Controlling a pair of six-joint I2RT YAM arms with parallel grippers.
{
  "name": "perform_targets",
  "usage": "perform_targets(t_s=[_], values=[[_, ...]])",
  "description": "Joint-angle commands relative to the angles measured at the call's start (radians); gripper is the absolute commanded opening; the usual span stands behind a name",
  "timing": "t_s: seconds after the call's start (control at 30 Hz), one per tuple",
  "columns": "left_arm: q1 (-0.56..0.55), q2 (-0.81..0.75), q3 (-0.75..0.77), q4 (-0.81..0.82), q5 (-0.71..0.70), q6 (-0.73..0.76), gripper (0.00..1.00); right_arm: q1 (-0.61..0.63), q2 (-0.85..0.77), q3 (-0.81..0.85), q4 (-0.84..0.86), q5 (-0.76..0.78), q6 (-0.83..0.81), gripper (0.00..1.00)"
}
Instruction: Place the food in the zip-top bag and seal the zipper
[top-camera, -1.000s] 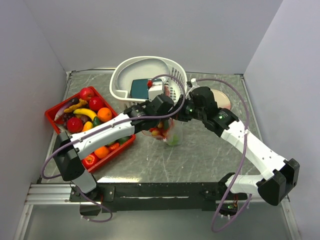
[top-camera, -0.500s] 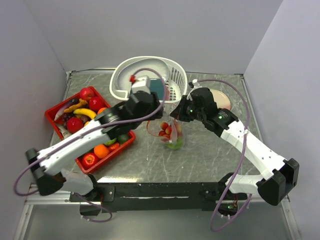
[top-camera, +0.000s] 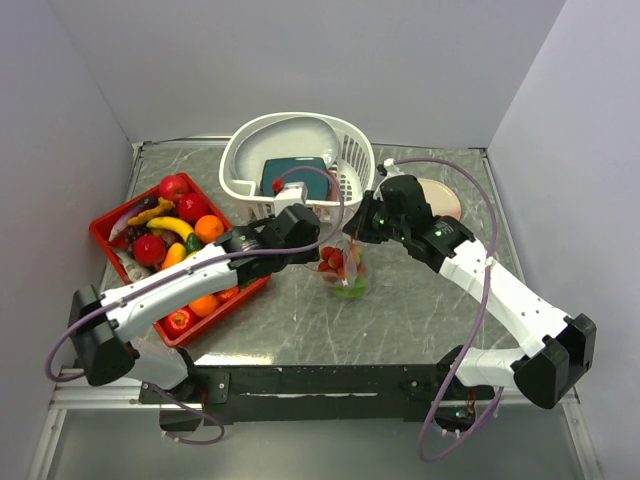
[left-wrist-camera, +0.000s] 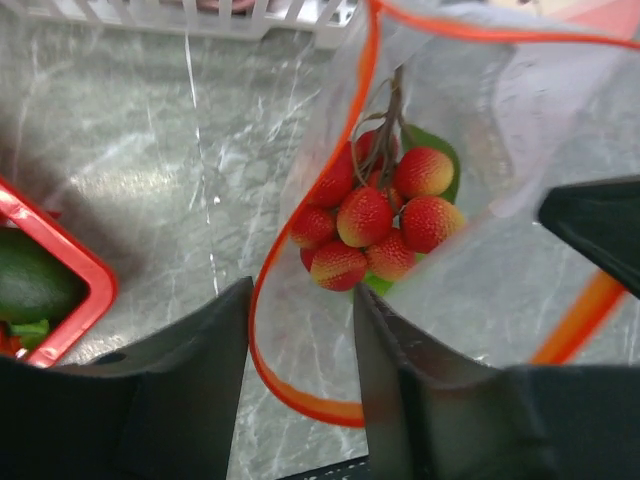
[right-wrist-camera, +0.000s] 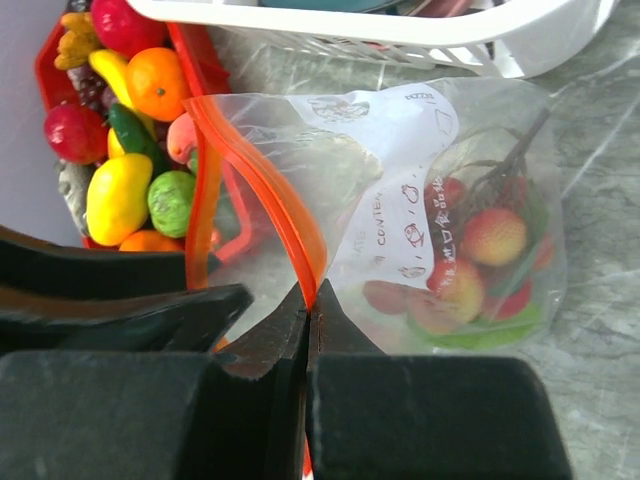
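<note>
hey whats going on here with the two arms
The right gripper is pinched shut on the orange-red zipper of the zip-top bag, holding its mouth open. The left gripper is open and empty just above that mouth. A red lychee bunch lies inside the bag; the other food sits in the red tray. The zipper is unsealed.

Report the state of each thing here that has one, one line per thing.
Bag: upright, mouth open.
Zipper: unsealed.
Lychee bunch: inside the bag.
Left gripper: open, holding nothing.
Right gripper: shut on the zipper, holding the mouth up.
Red tray: loaded with toy fruit.
Basket: upright, teal slab inside.
</note>
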Motion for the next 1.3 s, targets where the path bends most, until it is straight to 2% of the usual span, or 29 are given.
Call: perform_targets(t_s=[0.0,0.03,0.13,0.23,0.37,0.43,0.5,0.57,0.73,0.8,0.87,1.07,1.1,1.13,1.2,1.27], values=[[-0.001,0.02,0.005,0.04,0.005,0.007,0.38,0.002,-0.017,0.059,-0.028,0.064,-0.038,0.14],[-0.001,0.022,0.004,0.051,0.015,0.011,0.26,0.002,-0.019,0.062,-0.038,0.096,-0.043,0.18],[0.001,0.014,0.0,0.091,0.032,0.014,0.1,0.004,-0.042,0.05,-0.061,0.161,-0.06,0.24],[0.001,0.009,-0.003,0.115,0.045,0.025,0.04,0.005,-0.07,0.032,-0.071,0.211,-0.066,0.28],[0.001,0.025,0.019,0.111,0.048,0.034,0.01,0.008,-0.054,0.049,-0.095,0.251,-0.087,0.27],[0.001,0.028,0.022,0.122,0.052,0.034,0.01,0.019,-0.044,0.073,-0.115,0.293,-0.093,0.17],[0.001,0.025,0.027,0.134,0.061,0.036,0.01,0.037,-0.04,0.099,-0.159,0.38,-0.103,0.06],[0.001,0.028,0.052,0.174,0.105,0.052,0.01,0.068,-0.04,0.154,-0.205,0.457,-0.113,0.0],[-0.024,0.092,0.163,0.25,0.205,0.088,0.01,0.168,-0.054,0.297,-0.396,0.733,-0.123,0.0],[-0.024,0.112,0.169,0.283,0.234,0.088,0.01,0.206,-0.033,0.335,-0.486,0.777,-0.11,0.0],[-0.019,0.123,0.163,0.277,0.223,0.079,0.01,0.232,-0.01,0.322,-0.49,0.741,-0.106,0.0],[0.039,0.12,0.022,0.324,0.22,0.042,0.04,0.228,0.052,0.148,-0.309,0.589,-0.118,0.0],[0.042,0.114,0.001,0.335,0.219,0.037,0.09,0.222,0.062,0.141,-0.278,0.565,-0.118,0.0],[0.045,0.108,-0.039,0.349,0.201,0.034,0.24,0.219,0.081,0.125,-0.263,0.557,-0.121,0.0],[0.061,0.076,-0.065,0.34,0.187,0.02,0.25,0.214,0.093,0.118,-0.23,0.528,-0.123,0.0],[0.062,0.005,-0.104,0.335,0.139,0.016,0.37,0.214,0.092,0.11,-0.194,0.5,-0.127,0.0]])
